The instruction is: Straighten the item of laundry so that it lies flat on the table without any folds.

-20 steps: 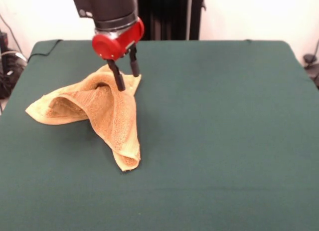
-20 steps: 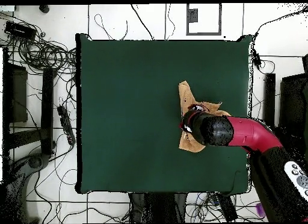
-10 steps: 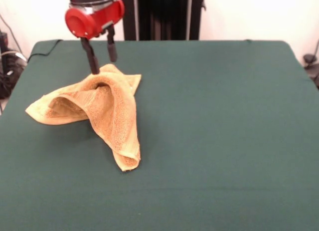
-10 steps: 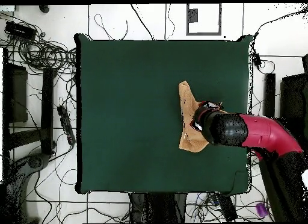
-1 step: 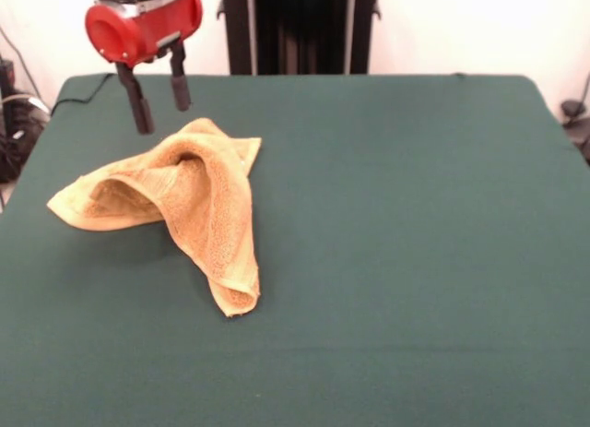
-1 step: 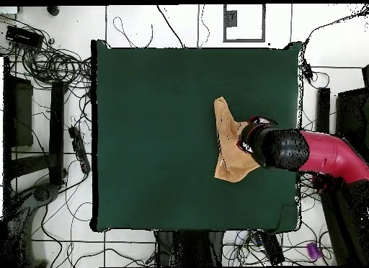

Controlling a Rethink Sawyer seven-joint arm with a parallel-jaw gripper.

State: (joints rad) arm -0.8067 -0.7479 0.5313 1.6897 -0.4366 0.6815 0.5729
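Green table (image 5: 415, 261); claw (image 5: 159, 102) open, empty.

Towel (image 5: 175, 206) on table (image 5: 415, 243); arm (image 5: 143, 26) above its far corner.

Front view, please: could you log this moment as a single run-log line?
end effector: open, empty, raised beside towel | towel: crumpled, humped folds, not flat | table: green cloth

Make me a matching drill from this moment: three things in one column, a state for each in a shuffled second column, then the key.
Things:
1. towel
2. end effector
3. table

States:
A. covered in dark green cloth
B. crumpled, with raised folds
C. open, empty, up off the towel

Pairs: 1-B, 2-C, 3-A
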